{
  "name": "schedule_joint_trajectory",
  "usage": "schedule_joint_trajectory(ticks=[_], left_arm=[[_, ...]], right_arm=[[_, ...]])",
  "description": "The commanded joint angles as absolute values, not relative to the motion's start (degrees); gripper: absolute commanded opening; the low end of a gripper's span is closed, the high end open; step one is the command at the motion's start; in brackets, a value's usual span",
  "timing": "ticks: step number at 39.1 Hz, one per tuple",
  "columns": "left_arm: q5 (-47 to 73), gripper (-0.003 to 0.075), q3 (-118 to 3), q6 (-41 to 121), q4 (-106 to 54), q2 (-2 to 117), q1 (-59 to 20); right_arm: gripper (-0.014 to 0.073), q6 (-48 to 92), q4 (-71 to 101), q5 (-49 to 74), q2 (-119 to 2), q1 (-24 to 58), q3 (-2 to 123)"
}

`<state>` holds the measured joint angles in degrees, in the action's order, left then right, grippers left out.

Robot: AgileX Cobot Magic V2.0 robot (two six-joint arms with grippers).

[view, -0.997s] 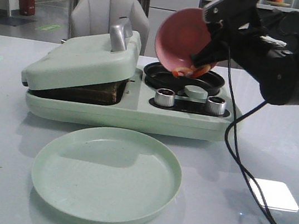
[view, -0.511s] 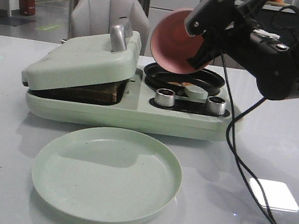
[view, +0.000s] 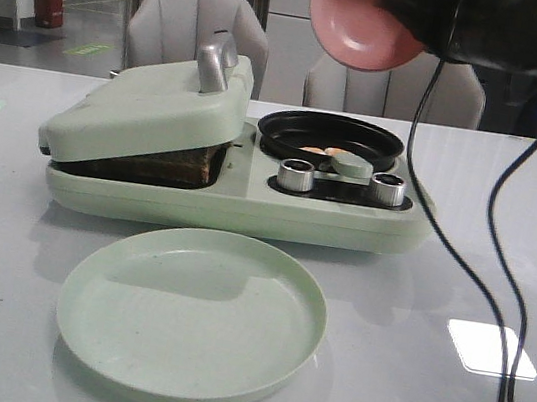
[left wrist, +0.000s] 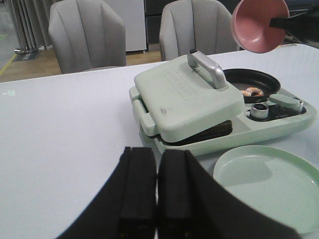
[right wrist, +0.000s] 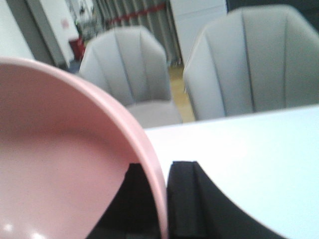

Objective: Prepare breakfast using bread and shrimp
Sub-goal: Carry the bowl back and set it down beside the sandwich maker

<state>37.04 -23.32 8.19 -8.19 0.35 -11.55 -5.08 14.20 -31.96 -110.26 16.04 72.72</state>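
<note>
shrimp [view: 314,150] in black round pan [view: 330,138] of green breakfast maker [view: 228,200], well below right gripper [right wrist: 165,199]. right gripper clamped on rim of pink bowl [view: 361,23], raised above pan, tilted. bread [view: 168,161] under slanted lid [view: 151,108], dark edge visible only. left gripper [left wrist: 157,186] pinched closed on nothing, high over table [view: 28,256], well apart from the maker. empty green plate [view: 191,311] on white table, just in front of maker. grey chairs [view: 189,22] behind.
</note>
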Motion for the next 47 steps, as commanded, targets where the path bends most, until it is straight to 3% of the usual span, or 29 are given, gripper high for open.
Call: schedule_joint_trajectory(ticks=[1,12,25,47], left_arm=[[32.65,0.0114,-24.71,7.56,-9.0,1.17,-11.94],[32.65,0.0114,-24.71,7.56,-9.0,1.17,-11.94],[32.65,0.0114,-24.71,7.56,-9.0,1.17,-11.94],[32.65,0.0114,-24.71,7.56,-9.0,1.17,-11.94]], right_arm=[[0.0142,-5.47,11.68,-25.43,-101.79,15.14,74.66],[0.0142,-5.52,11.08,0.43,-92.6,8.94,74.66],[0.0142,-5.34,11.08,28.75,-91.26,-1.1,74.66],[0.0142,-0.59,10.88,41.65,-101.92,-5.72,74.67]])
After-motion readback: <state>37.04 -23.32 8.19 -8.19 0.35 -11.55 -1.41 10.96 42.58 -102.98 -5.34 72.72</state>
